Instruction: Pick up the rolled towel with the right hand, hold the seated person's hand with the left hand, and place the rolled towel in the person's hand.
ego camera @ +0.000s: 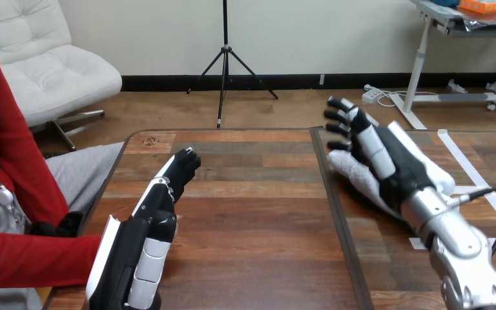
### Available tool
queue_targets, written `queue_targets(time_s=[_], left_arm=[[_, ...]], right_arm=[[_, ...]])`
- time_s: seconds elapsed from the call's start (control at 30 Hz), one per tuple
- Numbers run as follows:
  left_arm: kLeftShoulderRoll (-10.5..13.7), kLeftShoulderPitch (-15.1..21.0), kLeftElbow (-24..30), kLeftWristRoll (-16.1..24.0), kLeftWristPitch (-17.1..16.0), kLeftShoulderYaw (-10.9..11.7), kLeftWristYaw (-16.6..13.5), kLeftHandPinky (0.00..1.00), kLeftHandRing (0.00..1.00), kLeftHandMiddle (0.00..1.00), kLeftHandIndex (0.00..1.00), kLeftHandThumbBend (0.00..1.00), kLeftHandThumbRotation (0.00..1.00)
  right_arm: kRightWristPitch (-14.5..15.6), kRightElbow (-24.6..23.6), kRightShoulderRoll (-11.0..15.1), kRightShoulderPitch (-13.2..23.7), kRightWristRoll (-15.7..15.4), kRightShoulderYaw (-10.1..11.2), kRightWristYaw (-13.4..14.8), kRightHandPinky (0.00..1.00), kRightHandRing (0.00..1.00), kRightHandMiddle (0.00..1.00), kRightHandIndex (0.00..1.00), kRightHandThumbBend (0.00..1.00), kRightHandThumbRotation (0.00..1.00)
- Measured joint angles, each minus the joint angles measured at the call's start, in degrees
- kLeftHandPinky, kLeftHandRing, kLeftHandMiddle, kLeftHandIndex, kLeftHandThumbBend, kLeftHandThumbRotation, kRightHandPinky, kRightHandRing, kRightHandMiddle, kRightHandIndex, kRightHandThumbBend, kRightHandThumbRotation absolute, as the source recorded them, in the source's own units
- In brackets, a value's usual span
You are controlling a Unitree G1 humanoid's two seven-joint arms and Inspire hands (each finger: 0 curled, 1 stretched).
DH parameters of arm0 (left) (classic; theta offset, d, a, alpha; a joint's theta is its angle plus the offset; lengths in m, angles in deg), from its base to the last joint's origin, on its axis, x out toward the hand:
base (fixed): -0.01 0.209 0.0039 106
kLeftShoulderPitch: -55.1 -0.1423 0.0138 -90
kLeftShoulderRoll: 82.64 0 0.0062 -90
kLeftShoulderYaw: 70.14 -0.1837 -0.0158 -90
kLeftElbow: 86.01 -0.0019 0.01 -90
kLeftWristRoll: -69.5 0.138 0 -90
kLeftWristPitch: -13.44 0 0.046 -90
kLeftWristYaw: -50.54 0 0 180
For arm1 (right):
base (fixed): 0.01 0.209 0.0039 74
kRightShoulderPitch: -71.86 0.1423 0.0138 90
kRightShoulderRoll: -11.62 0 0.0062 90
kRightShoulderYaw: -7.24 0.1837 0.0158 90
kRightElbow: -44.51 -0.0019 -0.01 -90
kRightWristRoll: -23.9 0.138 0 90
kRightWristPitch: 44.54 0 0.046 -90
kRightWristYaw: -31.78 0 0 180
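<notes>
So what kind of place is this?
Probably a robot test spot: a wooden table with white tape marks, a rolled towel under the right hand, and a person seated at its left.

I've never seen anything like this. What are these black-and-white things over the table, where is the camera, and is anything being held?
You are looking through a camera on a humanoid robot's head, pointing down across a wooden table. The two black-and-white things are the robot's own mechanical hands. The left hand reaches forward over the table with straight fingers and holds nothing. The right hand is spread open over a white rolled towel that lies on the table. Its fingers are straight, not curled round the towel, so the towel is not yet grasped. A person sits at the view's left. Their red sleeve is close beside the robot's left hand, but I cannot tell whether the two touch.
</notes>
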Motion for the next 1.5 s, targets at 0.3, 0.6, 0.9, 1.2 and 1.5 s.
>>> queue_targets(time_s=[0.3,0.6,0.9,1.2,1.5], left_arm=[[0.0,0.0,0.0,0.0,0.0,0.1,0.0,0.98,0.94,0.91,0.9,0.83,1.0],[0.0,0.1,0.0,-0.1,0.0,0.1,0.0,0.98,0.94,0.91,0.9,0.82,1.0],[0.0,0.2,-0.1,-0.1,0.0,0.1,0.1,0.97,0.94,0.91,0.89,0.82,1.0],[-0.1,0.7,-0.2,-0.1,0.0,0.1,0.1,0.96,0.93,0.9,0.89,0.82,1.0],[-0.2,1.1,-0.2,-0.1,0.0,0.1,0.2,0.96,0.93,0.91,0.89,0.81,1.0]], right_arm=[[-3.4,6.6,1.7,4.9,-3.7,0.0,3.7,0.86,0.92,0.93,0.94,1.0,1.0],[-4.8,12.5,3.9,9.9,-8.4,-0.3,7.9,0.86,0.92,0.93,0.94,1.0,0.99],[-4.8,17.6,6.4,14.6,-11.9,-0.4,10.4,0.87,0.92,0.92,0.92,1.0,0.93],[-4.6,22.1,8.5,18.7,-14.1,-0.4,12.0,0.83,0.93,0.95,0.94,1.0,0.86],[-3.3,25.1,10.0,22.2,-15.6,-0.5,12.8,0.86,0.98,0.99,0.99,1.0,0.74]])
